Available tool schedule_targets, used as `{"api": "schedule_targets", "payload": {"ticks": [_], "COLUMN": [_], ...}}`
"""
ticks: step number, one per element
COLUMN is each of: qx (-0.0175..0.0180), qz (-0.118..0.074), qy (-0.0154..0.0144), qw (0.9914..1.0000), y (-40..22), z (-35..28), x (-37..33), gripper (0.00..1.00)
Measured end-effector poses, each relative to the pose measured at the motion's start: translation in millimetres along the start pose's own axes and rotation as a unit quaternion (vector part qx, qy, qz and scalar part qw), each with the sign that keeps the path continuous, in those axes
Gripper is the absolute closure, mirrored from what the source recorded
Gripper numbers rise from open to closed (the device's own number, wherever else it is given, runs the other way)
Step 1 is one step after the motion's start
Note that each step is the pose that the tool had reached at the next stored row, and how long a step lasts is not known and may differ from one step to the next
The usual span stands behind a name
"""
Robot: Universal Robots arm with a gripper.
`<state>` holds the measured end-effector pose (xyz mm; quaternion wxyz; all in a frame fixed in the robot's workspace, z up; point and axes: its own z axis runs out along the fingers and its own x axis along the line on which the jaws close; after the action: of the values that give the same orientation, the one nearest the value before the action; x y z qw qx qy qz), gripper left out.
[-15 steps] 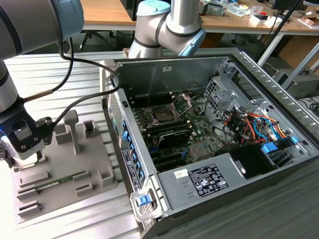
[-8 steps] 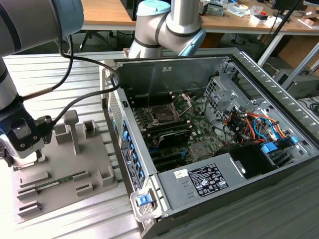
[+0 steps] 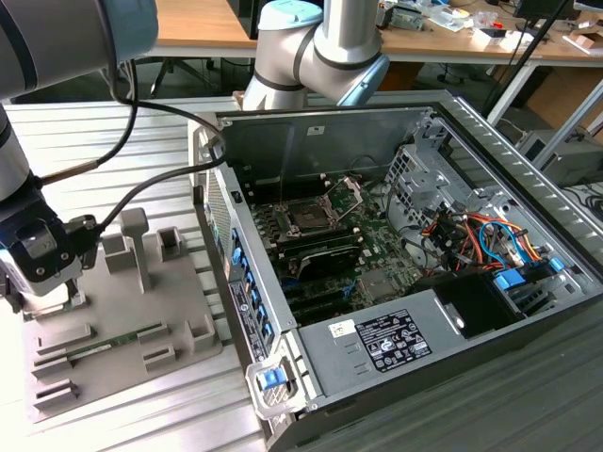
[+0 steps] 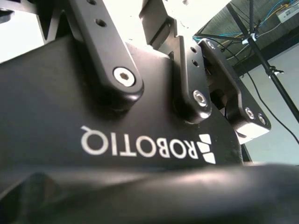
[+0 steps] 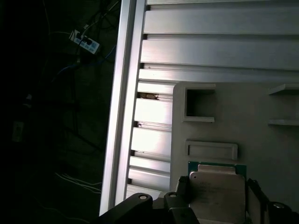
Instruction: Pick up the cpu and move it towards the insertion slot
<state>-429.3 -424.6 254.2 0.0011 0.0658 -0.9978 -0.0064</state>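
At the tray [image 5: 243, 102], cpu [image 5: 217, 192] flat, lid upward

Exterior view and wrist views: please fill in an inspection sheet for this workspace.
Surface: ribbed aluminium table bearing a grey plastic tray and an open metal computer case.
Job's things: small square silver-topped cpu at the tray; square dark-centred insertion slot in the case, bracket raised.
Clutter: small items on the desks behind.
Gripper: black gripper low over the tray, at the cpu.
Cables: black cables running to the gripper; orange and blue wires inside the case.
Surroundings: wooden desks.
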Motion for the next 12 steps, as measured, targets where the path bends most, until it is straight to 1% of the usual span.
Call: {"api": "schedule_targets", "payload": {"ticks": [12], "qx": [0.0], "qz": [0.0], "qy": [0.0], "qw": [1.0], "y": [0.1], "z": [-7.9], "x": [0.0], "gripper": [0.45]}}
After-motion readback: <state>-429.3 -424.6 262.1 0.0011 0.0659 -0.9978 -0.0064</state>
